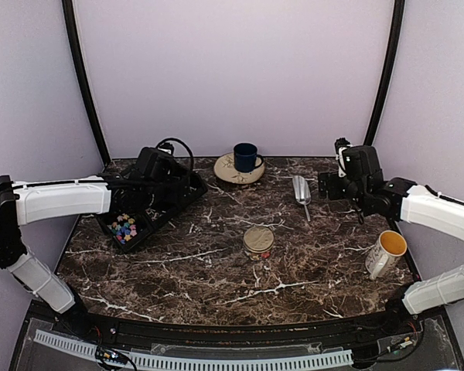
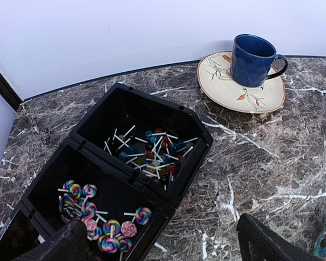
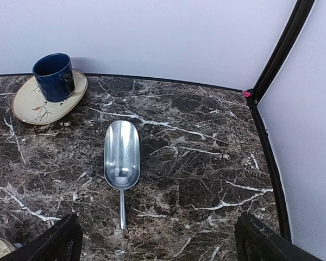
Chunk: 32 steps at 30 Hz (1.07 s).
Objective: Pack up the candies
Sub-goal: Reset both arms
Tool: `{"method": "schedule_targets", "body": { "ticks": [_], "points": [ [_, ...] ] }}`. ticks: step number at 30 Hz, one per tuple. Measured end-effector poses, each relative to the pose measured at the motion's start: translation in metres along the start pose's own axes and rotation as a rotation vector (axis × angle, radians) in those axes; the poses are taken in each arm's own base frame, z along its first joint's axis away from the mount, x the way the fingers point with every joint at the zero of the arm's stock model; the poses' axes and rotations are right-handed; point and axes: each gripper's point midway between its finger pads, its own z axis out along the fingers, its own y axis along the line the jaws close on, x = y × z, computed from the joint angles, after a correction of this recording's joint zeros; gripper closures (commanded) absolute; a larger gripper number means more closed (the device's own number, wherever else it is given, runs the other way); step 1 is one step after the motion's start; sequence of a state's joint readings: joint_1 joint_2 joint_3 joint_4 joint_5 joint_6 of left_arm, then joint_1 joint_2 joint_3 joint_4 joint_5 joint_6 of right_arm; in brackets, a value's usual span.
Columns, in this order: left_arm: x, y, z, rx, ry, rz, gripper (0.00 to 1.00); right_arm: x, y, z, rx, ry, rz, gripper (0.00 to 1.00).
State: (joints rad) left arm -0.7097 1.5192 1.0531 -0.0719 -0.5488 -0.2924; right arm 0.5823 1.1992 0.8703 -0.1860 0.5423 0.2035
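The candies lie in a black three-part tray (image 2: 195, 142) at the table's left. Swirl lollipops (image 2: 92, 217) fill one compartment and small ball lollipops with white sticks (image 2: 152, 149) fill the compartment behind it; the colourful candies in the top view (image 1: 124, 228) are in the front compartment. My left gripper (image 2: 163, 254) is open and empty, held above the tray's near right edge (image 1: 170, 193). My right gripper (image 3: 157, 250) is open and empty, held above the table to the right of a metal scoop (image 3: 121, 155) that lies flat on the table (image 1: 301, 189).
A small round jar with a gold lid (image 1: 258, 241) stands mid-table. A blue mug (image 1: 246, 158) sits on a cream plate (image 1: 223, 171) at the back. A white mug with a yellow inside (image 1: 387, 253) stands at the right edge. The tray's third compartment (image 2: 16, 239) holds colourful candies.
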Motion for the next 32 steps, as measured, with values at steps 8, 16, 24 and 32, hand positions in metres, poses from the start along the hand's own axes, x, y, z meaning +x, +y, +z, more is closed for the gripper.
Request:
{"method": "schedule_targets", "body": {
  "ticks": [8, 16, 24, 32],
  "points": [
    [-0.004, 0.014, -0.035, 0.031, 0.034, 0.016, 0.01, 0.002, -0.002, -0.009, -0.013, 0.055, 0.011, 0.02],
    [-0.023, 0.034, -0.086, 0.089, -0.032, 0.0, 0.01, 0.001, 0.004, -0.039, -0.143, 0.066, 0.019, 0.02],
    [0.01, 0.045, -0.105, 0.139, 0.004, 0.038, 0.01, 0.01, 0.004, -0.071, -0.252, 0.056, -0.012, 0.02],
    [0.032, 0.044, -0.116, 0.213, 0.007, 0.068, 0.01, 0.018, 0.009, -0.087, -0.336, 0.024, -0.037, 0.02]
  ]
}}
